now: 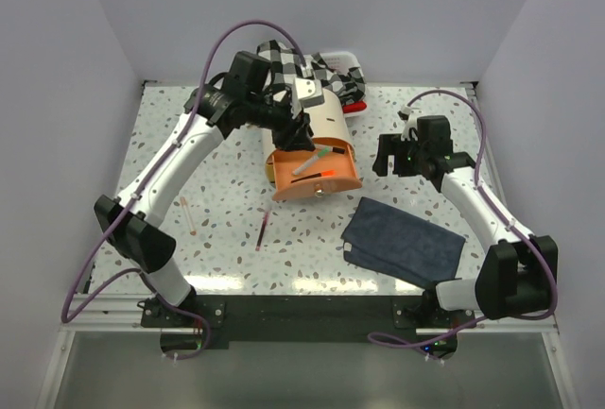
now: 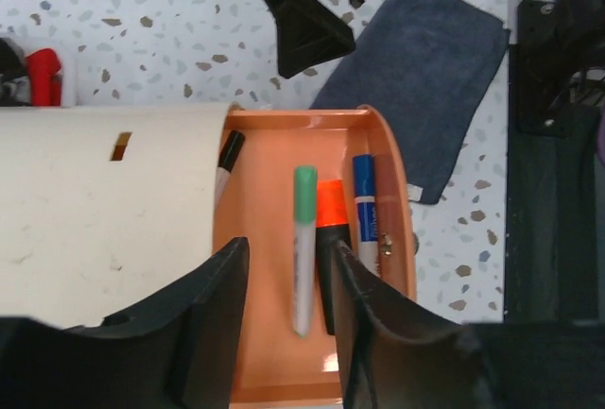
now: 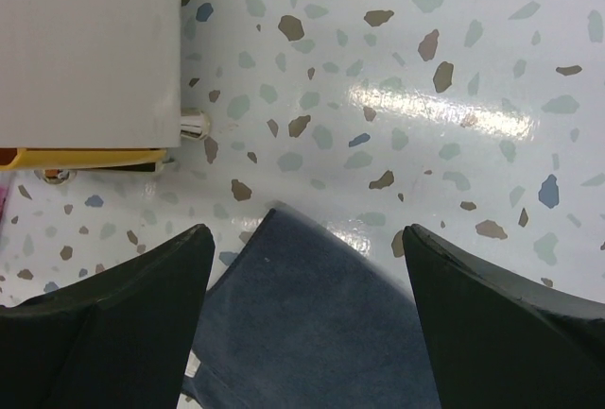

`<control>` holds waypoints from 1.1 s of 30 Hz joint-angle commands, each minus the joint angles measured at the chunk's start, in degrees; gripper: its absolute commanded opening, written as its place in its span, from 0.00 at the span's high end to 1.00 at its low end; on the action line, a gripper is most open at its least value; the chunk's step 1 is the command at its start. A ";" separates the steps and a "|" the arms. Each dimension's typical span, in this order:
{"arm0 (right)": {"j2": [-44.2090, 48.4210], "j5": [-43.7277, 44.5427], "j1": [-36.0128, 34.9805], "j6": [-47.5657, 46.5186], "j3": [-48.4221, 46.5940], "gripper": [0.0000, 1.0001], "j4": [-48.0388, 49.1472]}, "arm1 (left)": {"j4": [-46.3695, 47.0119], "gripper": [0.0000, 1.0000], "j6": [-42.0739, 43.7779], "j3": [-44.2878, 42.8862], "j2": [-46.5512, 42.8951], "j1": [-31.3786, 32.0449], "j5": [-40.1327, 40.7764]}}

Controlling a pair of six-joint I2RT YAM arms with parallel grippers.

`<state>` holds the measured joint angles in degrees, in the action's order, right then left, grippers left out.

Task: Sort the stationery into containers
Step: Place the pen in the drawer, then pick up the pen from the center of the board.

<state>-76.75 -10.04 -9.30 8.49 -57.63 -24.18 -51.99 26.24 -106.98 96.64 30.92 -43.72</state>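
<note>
Left gripper [image 2: 288, 253] parted, holding nothing, above orange drawer [image 1: 293, 190]; green marker [image 2: 304, 211] lies inside. Right gripper [image 3: 307, 234] wide, empty. Dark red pencil [image 1: 262, 231] on surface [image 1: 217, 258], drawer's 7 o'clock: probably light, stiff, rolls. Pinch mid-shaft.

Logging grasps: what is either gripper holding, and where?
Nothing. The left gripper is open over the green-capped marker lying in the orange drawer; the right gripper is open, empty.
</note>
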 commanded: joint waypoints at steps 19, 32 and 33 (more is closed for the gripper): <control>0.55 -1.20 0.25 0.03 2.17 0.14 4.23 | -11.58 0.31 -12.26 24.08 -11.99 -36.98 43.55; -2.53 -1.21 0.16 -0.05 -0.91 0.15 3.71 | -2.86 0.37 -20.26 37.71 -4.18 -37.16 43.55; -1.92 -1.12 0.25 -0.05 -0.39 0.15 3.62 | -2.34 0.38 -20.26 38.77 -3.22 -37.16 43.55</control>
<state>-80.25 -10.50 -9.30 8.54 -56.27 -21.89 -58.28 8.54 -71.16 90.85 -5.98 -0.95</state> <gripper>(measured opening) 0.853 0.646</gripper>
